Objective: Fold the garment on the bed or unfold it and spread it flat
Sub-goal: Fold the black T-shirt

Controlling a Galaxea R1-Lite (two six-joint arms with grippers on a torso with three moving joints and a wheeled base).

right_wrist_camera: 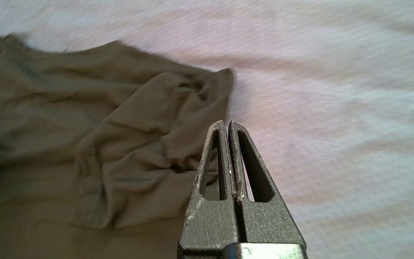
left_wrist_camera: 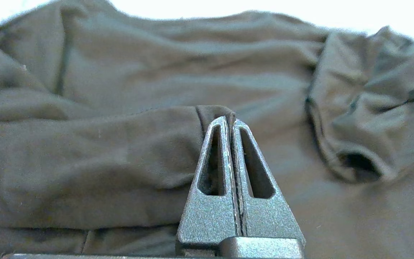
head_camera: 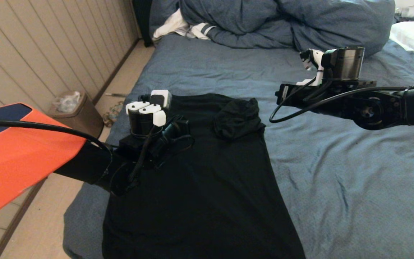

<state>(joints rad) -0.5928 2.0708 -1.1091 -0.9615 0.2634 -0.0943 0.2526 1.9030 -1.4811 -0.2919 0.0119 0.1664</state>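
Head view: shirt (head_camera: 207,180) lies on the bed (head_camera: 336,172), left gripper (head_camera: 173,131) over it. Left wrist: jaws pinch a soft fold; thin, limp cloth, best taken at hems. Right wrist: right gripper (right_wrist_camera: 231,126) closed, empty, above sheet beside the sleeve.

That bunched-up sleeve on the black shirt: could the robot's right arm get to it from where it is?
Probably yes. The right gripper hangs shut above the bed, just beside the folded-over sleeve, with nothing between them. The left gripper, pinching the garment, is at the opposite side.
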